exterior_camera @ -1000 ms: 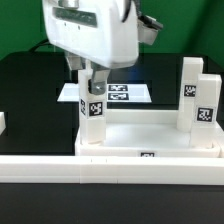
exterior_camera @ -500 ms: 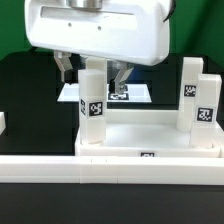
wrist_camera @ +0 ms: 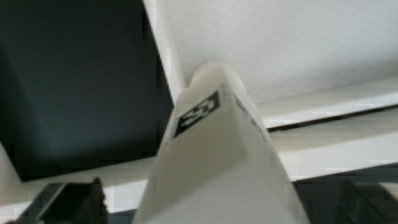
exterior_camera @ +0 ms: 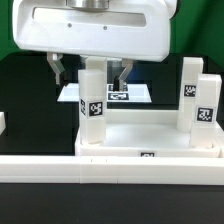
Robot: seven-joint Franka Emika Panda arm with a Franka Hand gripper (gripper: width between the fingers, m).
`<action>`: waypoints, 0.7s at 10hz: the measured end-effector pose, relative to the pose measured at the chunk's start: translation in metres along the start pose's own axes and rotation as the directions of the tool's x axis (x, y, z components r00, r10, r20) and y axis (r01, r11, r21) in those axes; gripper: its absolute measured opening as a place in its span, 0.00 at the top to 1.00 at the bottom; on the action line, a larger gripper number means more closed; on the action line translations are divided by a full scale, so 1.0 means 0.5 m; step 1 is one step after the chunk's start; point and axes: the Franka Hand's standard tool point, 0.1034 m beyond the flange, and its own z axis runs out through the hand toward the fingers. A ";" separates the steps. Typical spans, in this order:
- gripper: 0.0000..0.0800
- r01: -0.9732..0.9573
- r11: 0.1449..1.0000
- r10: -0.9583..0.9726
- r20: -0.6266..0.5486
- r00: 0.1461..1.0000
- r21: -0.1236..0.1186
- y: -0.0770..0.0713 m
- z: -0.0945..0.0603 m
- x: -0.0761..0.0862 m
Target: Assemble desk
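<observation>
With jaws apart | legs upright (exterior_camera: 92, 105): three | desk top (exterior_camera: 150, 133): one

The surface (exterior_camera: 30, 90) is black and matte. Toward the back of it lies the marker board (exterior_camera: 135, 93), flat, with printed tags showing on it. The desk top (exterior_camera: 150, 135) sits directly on the surface nearer the camera, a white tray with a raised rim. Along the front edge runs a long low white rail (exterior_camera: 110, 168). At the exterior view's left, a small white piece (exterior_camera: 2, 122) is cut off by the frame.
</observation>
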 end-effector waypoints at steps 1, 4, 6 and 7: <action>0.19 0.075 0.997 -0.075 0.000 0.997 -0.003 0.000 0.000 0.000; 0.19 0.216 0.976 -0.216 0.000 0.976 -0.004 0.001 0.000 0.000; 0.48 0.211 0.977 -0.211 0.000 0.977 -0.004 0.001 0.000 0.000; 0.48 0.207 0.978 -0.207 0.000 0.978 -0.003 0.001 0.000 0.000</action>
